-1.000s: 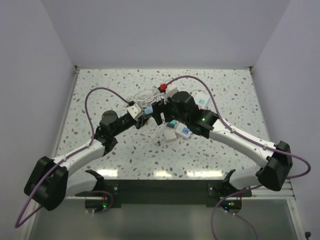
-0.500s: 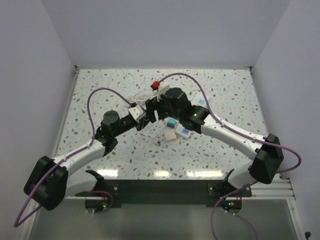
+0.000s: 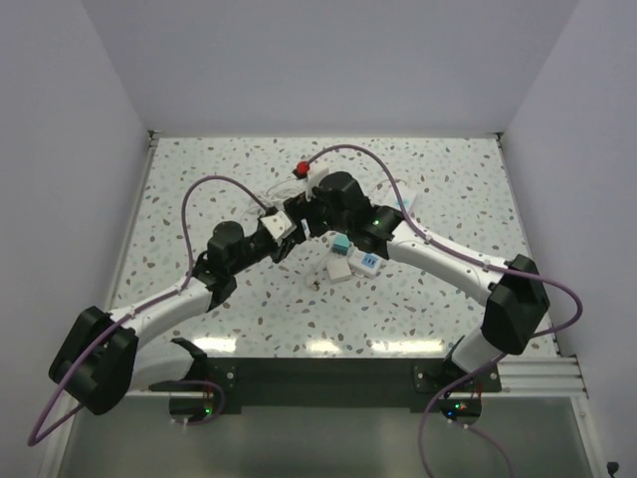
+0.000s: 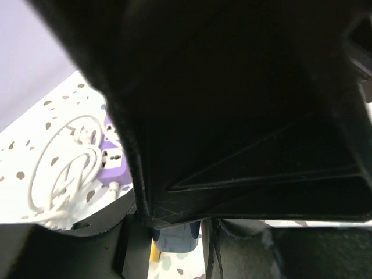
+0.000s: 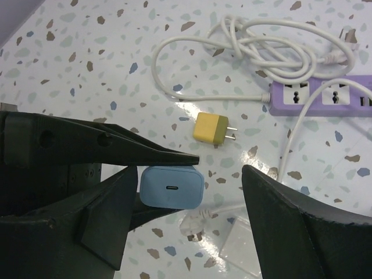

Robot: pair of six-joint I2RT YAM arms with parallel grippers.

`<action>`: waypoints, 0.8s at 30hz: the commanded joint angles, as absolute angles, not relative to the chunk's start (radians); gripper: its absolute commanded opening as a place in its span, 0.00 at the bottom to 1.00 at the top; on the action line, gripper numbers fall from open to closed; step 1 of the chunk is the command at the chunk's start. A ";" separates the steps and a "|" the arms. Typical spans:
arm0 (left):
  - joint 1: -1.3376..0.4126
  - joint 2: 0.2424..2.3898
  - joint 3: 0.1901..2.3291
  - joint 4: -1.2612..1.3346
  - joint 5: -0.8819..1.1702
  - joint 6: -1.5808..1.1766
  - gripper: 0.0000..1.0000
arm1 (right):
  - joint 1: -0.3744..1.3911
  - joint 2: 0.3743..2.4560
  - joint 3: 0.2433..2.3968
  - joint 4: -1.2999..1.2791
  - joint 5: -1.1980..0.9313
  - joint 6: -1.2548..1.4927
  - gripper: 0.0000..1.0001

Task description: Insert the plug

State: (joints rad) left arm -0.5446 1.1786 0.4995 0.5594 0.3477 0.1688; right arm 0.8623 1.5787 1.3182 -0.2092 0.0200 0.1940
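Blue USB charger (image 5: 171,187) low in the centre of the right wrist view, clenched by the left gripper (image 3: 283,232), between the released jaws of the right gripper (image 5: 190,172); yellow plug (image 5: 212,129), purple power strip (image 5: 325,96) and coiled white cable (image 5: 256,40) on the speckled table (image 5: 87,58) above.

Power strip (image 5: 323,96) partly beyond right edge

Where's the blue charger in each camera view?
Top: cannot make it out.
Left wrist: charger, bottom centre, mostly hidden.
Right wrist: lower centre, left of middle.
Shared landmark: coiled white cable, in all three.
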 commanded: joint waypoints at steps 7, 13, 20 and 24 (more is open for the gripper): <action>-0.604 1.172 0.551 0.640 0.281 0.219 0.00 | 0.894 1.640 1.339 -0.242 -0.029 0.210 0.61; -0.606 1.169 0.540 0.661 0.272 0.215 0.00 | 0.896 1.651 1.342 -0.268 -0.003 0.201 0.30; -0.607 1.169 0.535 0.684 0.264 0.201 0.05 | 0.896 1.664 1.359 -0.288 0.026 0.193 0.02; -0.607 1.155 0.519 0.699 0.258 0.199 0.00 | 0.894 1.643 1.344 -0.293 0.066 0.195 0.15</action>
